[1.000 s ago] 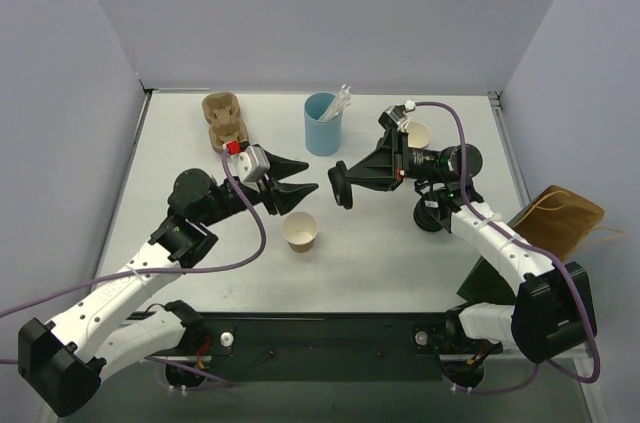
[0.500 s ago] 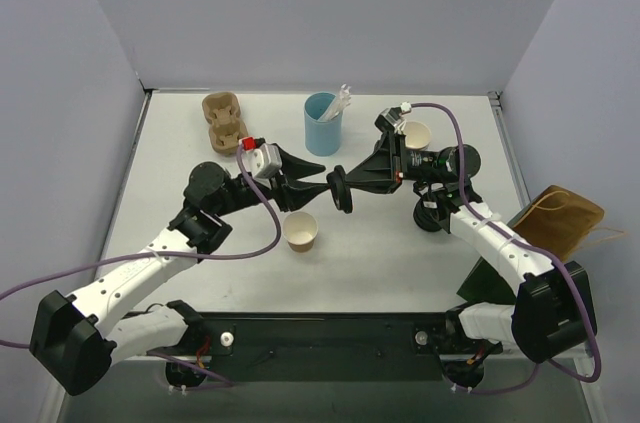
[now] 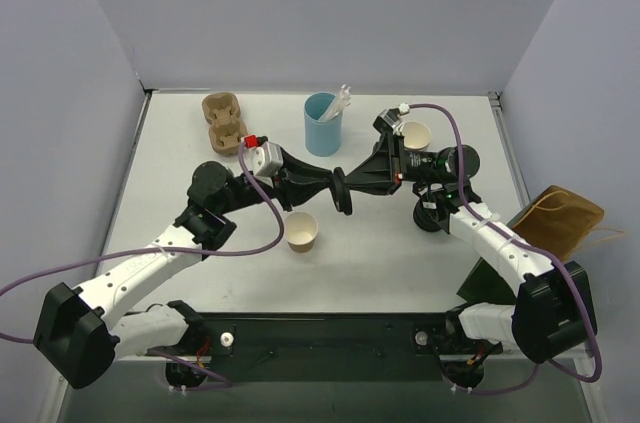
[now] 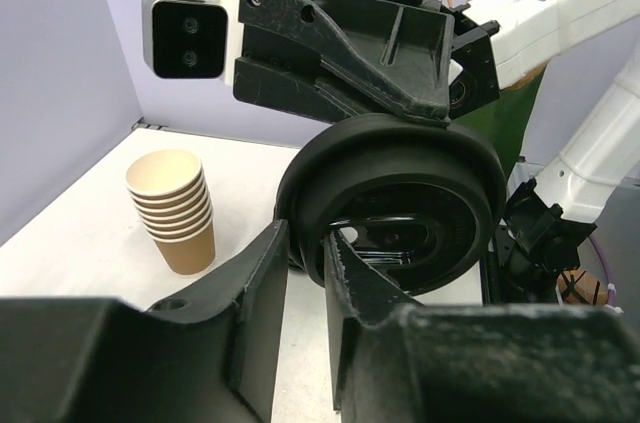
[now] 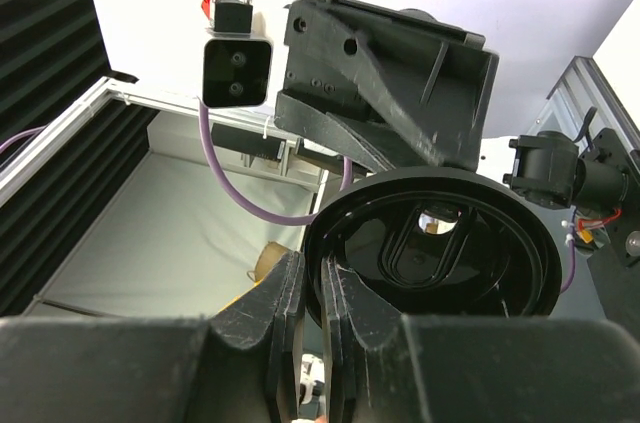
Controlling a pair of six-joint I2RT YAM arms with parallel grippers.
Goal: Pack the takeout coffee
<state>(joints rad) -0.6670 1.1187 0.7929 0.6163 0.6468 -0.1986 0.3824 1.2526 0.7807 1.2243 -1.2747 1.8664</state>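
The takeout coffee stands in two parts. Its tan paper cup (image 3: 301, 231) sits uncovered on the table, and its black lid (image 3: 342, 189) hangs on edge in the air above and to the right of it. My right gripper (image 3: 352, 183) is shut on the lid's rim (image 5: 440, 253), as the right wrist view shows at the gripper (image 5: 315, 265). My left gripper (image 3: 326, 181) meets it from the left. In the left wrist view its jaws (image 4: 303, 235) straddle the opposite rim of the lid (image 4: 400, 183), still with a narrow gap.
A light-blue cup with white sticks (image 3: 322, 123) stands at the back centre. A cardboard cup carrier (image 3: 222, 121) lies back left. A stack of cream cups (image 3: 416, 134) (image 4: 172, 208) stands behind the right arm. A dark green bag (image 3: 495, 268) and a brown paper bag (image 3: 562, 218) lie at the right edge.
My left gripper has moved right, up to the lid, and its jaws have narrowed around the rim. The right gripper has kept the lid almost still.
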